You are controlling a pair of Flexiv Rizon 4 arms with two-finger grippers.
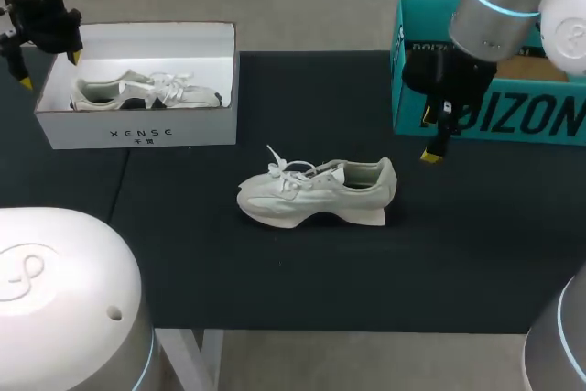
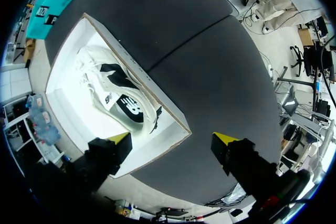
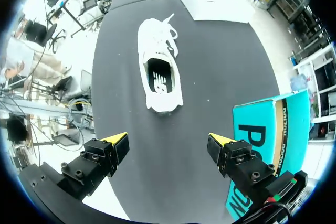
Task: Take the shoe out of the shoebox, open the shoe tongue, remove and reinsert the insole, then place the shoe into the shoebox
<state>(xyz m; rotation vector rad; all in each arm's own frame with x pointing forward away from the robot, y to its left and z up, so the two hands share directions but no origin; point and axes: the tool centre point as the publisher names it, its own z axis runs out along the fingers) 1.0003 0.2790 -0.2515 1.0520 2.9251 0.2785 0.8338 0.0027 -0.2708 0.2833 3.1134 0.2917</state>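
A pale grey shoe (image 1: pixel 316 191) with white laces stands on the black table mat in the middle, toe to the left; in the right wrist view the shoe (image 3: pixel 159 72) lies ahead of my right gripper (image 3: pixel 168 145), which hangs open and empty above the mat. A second shoe (image 1: pixel 142 91) sits upright in the white shoebox (image 1: pixel 137 125) at the left. My left gripper (image 2: pixel 173 141) is open and empty above the shoebox's near corner (image 2: pixel 178 129), with the boxed shoe (image 2: pixel 113 90) just ahead. In the head view my right gripper (image 1: pixel 438 139) hovers right of the shoe's heel.
A teal cardboard box (image 1: pixel 513 116) stands at the back right, beside my right arm. The black mat (image 1: pixel 302 272) stretches in front of the shoe. White robot bases (image 1: pixel 64 299) fill the near corners.
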